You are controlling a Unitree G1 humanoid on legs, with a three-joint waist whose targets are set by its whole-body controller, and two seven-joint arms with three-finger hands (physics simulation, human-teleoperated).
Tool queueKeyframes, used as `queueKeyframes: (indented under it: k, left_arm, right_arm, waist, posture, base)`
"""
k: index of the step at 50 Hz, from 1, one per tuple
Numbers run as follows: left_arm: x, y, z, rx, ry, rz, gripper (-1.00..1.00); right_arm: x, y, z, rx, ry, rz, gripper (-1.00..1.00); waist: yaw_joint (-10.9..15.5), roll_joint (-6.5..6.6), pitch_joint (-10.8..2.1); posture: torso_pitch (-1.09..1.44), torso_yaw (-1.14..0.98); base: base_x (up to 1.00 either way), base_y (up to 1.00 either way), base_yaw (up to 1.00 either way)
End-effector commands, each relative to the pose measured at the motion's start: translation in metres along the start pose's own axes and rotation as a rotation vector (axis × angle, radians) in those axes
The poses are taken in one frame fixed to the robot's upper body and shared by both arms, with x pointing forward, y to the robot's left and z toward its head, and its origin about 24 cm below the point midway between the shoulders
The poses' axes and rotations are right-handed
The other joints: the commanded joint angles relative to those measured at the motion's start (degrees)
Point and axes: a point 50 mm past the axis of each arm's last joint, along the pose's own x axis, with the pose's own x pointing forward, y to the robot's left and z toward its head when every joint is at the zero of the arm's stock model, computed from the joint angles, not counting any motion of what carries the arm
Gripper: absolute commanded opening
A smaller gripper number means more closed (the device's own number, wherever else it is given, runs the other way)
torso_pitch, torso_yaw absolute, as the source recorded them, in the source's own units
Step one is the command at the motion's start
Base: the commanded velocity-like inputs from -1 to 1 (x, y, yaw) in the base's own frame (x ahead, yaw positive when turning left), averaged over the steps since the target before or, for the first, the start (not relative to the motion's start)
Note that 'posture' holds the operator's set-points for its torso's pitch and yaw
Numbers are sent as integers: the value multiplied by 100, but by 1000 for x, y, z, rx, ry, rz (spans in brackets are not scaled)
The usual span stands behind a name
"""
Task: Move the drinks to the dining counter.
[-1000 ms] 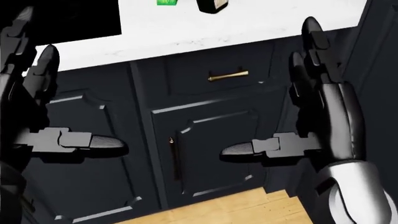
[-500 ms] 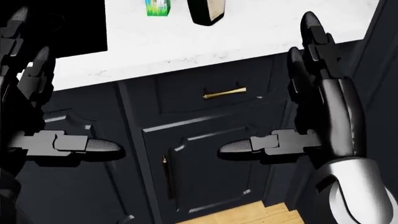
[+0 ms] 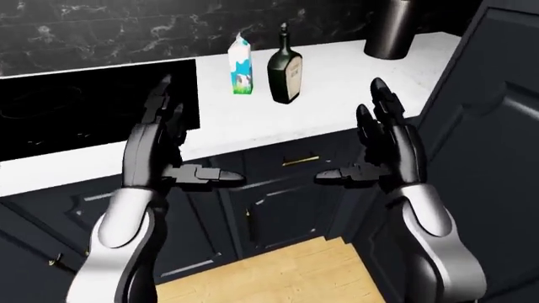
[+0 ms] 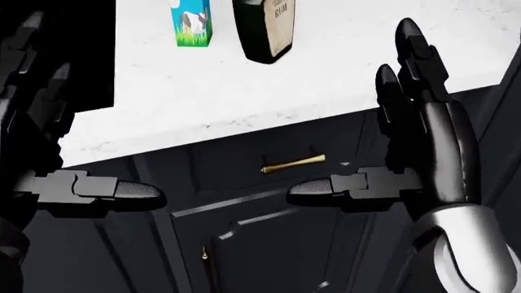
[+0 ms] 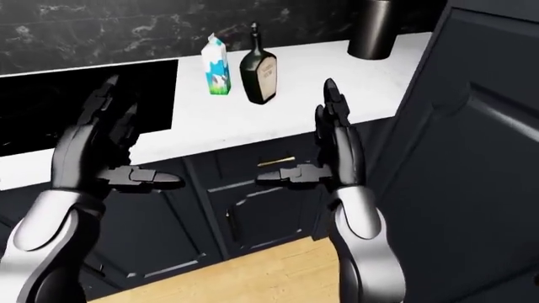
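Both hands up, palms facing — the left hand (image 3: 164,148) and right hand (image 3: 383,148) have fingers spread wide, gripping nothing. On the white surface (image 3: 337,95) above them stand the milk carton (image 3: 241,65) and, just beside it, the dark rum bottle (image 3: 285,69) — both upright, untouched.

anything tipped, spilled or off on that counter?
Nothing stands out. The milk carton and the dark bottle stand upright side by side on the white counter, no spill visible. Both hands, left and right, are open and empty.
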Motion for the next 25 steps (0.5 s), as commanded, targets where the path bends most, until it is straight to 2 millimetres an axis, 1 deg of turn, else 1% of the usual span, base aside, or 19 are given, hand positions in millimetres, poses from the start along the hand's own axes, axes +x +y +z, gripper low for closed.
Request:
queueKeyframes:
  k: [1,3,4,5,6,7,8,9,10,11,13,14,17,19,20,21,22,23,25]
  left_arm:
    - [-2,2,15,16,-93,17,100]
    - [-2,2,15,16,-92,18,100]
    - [-2,2,16,17,-93,18,100]
    - [-2,2,16,20,-95,18,100]
    - [-1,2,16,29,-99,20,100]
    - [-1,3,17,28,-98,21,100]
    - [-1,3,19,27,-99,19,100]
    - [-1,2,20,27,-99,18,100]
    - [-1,2,20,30,-99,18,100]
    - [-1,2,19,31,-98,17,100]
    - [0,2,20,32,-97,14,100]
    - [0,1,22,32,-99,13,100]
    - [1,1,24,32,-101,11,100]
    - [0,2,24,32,-102,10,100]
    - [0,2,25,31,-103,10,100]
    - [1,1,27,32,-106,8,100]
    - [0,1,27,32,-108,8,100]
    - [0,2,27,30,-108,9,100]
    - [-1,3,27,28,-108,12,100]
  right_arm:
    - [-2,6,20,12,-107,34,100]
    - [-3,6,21,11,-113,33,100]
    - [-3,5,22,12,-114,32,100]
    - [-1,4,20,12,-116,30,100]
    - [0,4,20,15,-119,26,100]
    - [1,3,19,15,-121,24,100]
    - [1,4,20,13,-124,26,100]
    - [1,4,21,12,-125,26,100]
    - [1,3,22,12,-126,26,100]
    - [0,3,23,10,-127,24,100]
    - [0,1,25,12,-130,18,100]
    - [-1,2,28,14,-134,19,100]
    - [2,1,25,16,-137,20,100]
    - [1,2,26,16,-138,20,100]
    - [1,2,26,16,-137,21,100]
    - [0,3,29,17,-139,24,100]
    - [0,3,29,18,-140,23,100]
    - [1,3,28,18,-139,23,100]
    - [0,3,27,26,-136,20,100]
  waist:
    - [11,3,-60]
    - [-19,122,-34]
    - [-35,205,-46]
    - [-51,317,-64]
    - [-65,474,-124]
    - [-39,700,-217]
    - [20,438,-116]
    - [-27,567,-90]
    - [45,539,-94]
    - [62,510,-121]
    - [86,432,-127]
    - [98,380,-112]
    - [147,195,-84]
    - [174,7,-114]
    - [180,-140,-156]
    - [158,-365,-226]
    - [98,-98,-129]
    - [141,-237,-88]
    - [56,-201,-84]
  posture:
    - [0,0]
    - [0,0]
    - [0,0]
    - [0,0]
    - [0,0]
    - [0,0]
    - [0,0]
    - [0,0]
    - [0,0]
    - [0,0]
    - [0,0]
    - [0,0]
    - [0,0]
    - [0,0]
    - [0,0]
    - [0,0]
    - [0,0]
    - [0,0]
    - [0,0]
  base:
    - [31,0,0]
    - [31,0,0]
    - [32,0,0]
    - [31,0,0]
    - [31,0,0]
    - [31,0,0]
    - [30,0,0]
    - [31,0,0]
    - [32,0,0]
    - [31,0,0]
    - [32,0,0]
    - [30,0,0]
    - [31,0,0]
    - [31,0,0]
    - [32,0,0]
    - [31,0,0]
    - [31,0,0]
    - [31,0,0]
    - [29,0,0]
